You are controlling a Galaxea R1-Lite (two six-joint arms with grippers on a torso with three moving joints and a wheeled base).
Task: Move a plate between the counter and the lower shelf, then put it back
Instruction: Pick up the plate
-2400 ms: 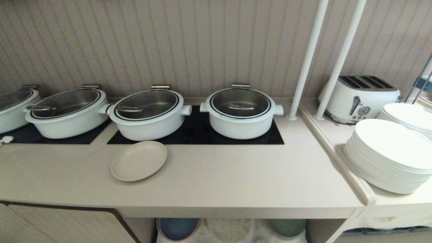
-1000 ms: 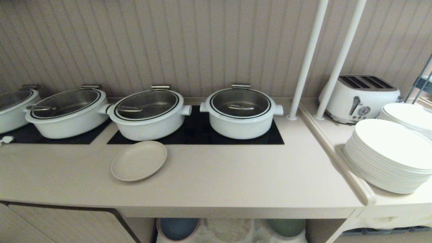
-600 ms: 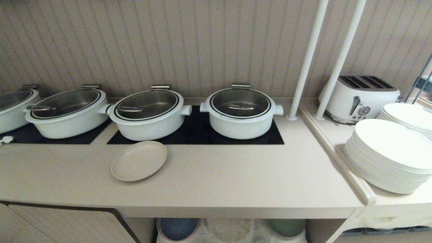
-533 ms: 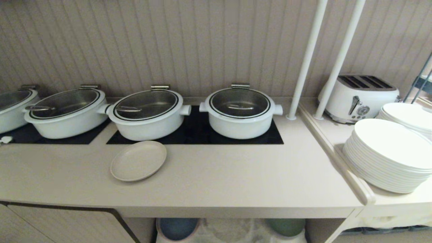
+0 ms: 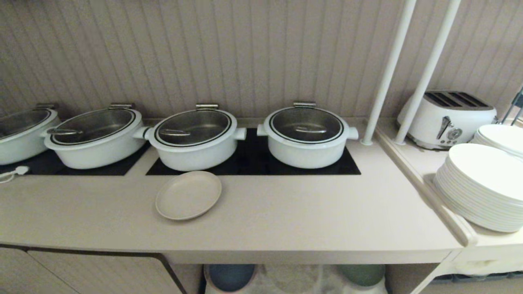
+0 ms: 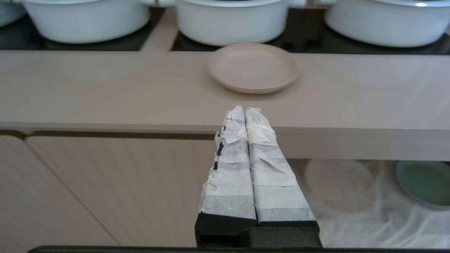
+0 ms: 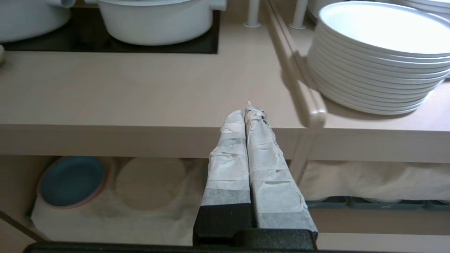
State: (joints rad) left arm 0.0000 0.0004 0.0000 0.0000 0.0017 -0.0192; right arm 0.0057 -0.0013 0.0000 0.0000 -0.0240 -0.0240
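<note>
Pre-grasp, nothing held. Plate (image 5: 188,195) flat on counter (image 5: 286,220), rim up, just in front of middle pot (image 5: 195,139), apart from it. Round, so no long axis (any rim point graspable). Left gripper (image 6: 245,111) and right gripper (image 7: 246,114) both pressed together, empty, short of counter edge. Next, probably: open left, reach rim, carry down to lower shelf (image 7: 147,211).

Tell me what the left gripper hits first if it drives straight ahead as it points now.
Probably the counter's front edge: the shut left gripper lines up with it, short of the plate on top. Depth is unclear.
</note>
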